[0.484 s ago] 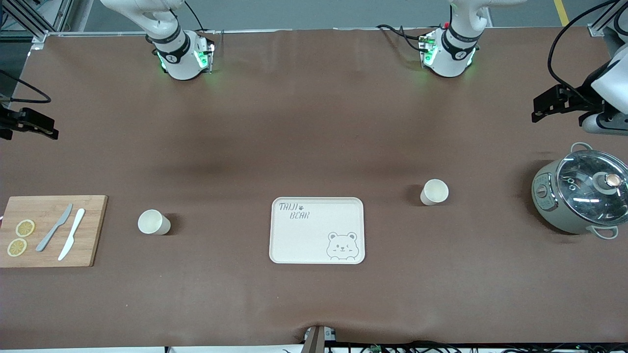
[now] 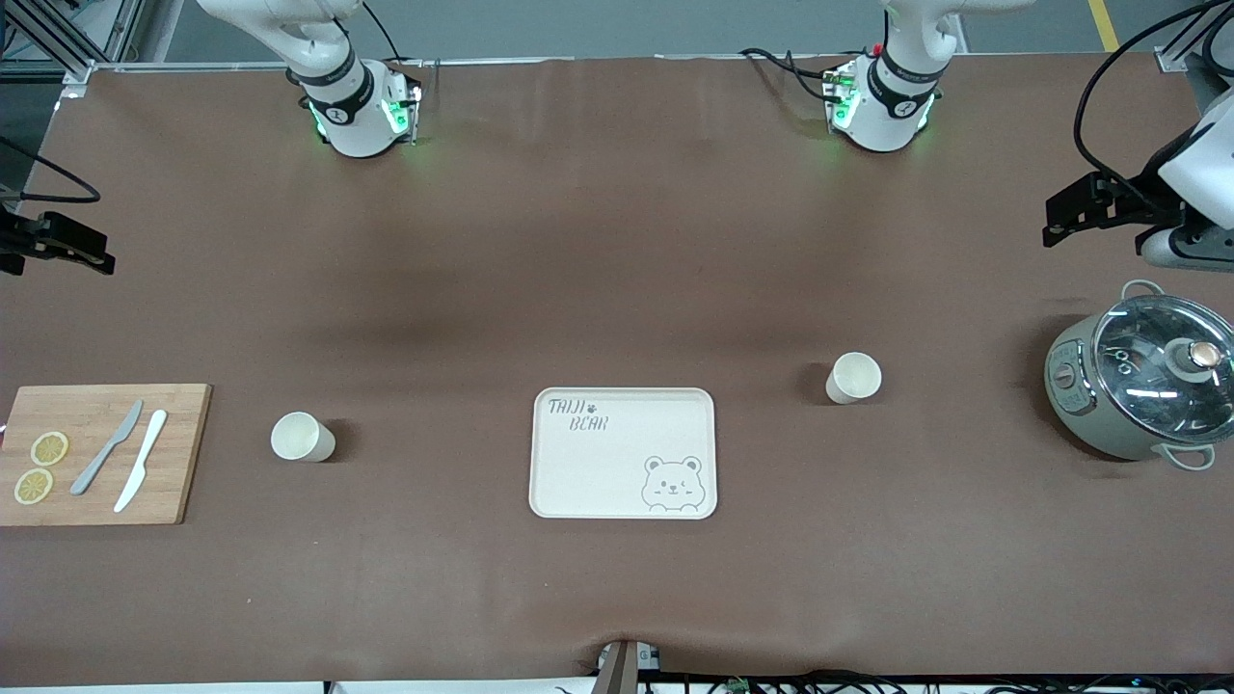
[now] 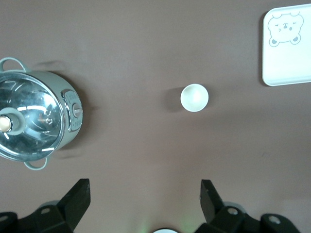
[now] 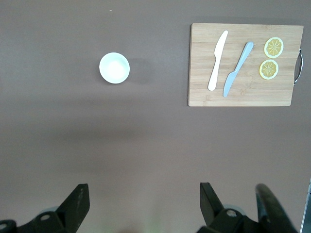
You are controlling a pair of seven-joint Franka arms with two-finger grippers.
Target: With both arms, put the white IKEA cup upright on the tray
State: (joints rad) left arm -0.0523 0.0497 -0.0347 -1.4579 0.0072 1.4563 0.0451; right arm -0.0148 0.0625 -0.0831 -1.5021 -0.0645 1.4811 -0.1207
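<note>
The cream tray (image 2: 617, 467) with "TAIJI BEAR" lettering lies empty at the table's middle. One white cup (image 2: 853, 377) stands upright on the table toward the left arm's end; it also shows in the left wrist view (image 3: 194, 97), as does the tray's corner (image 3: 286, 58). A second white cup (image 2: 303, 437) stands upright toward the right arm's end, and shows in the right wrist view (image 4: 114, 68). My left gripper (image 2: 1056, 224) hangs high over the table beside the pot, open and empty (image 3: 145, 191). My right gripper (image 2: 96, 260) hangs high over the right arm's end, open and empty (image 4: 144, 194).
A grey pot with a glass lid (image 2: 1142, 386) stands at the left arm's end. A wooden cutting board (image 2: 174, 453) with two knives and two lemon slices lies at the right arm's end. Brown table surface lies between each cup and the tray.
My left arm has shifted very slightly. The cups, tray and right arm have not moved.
</note>
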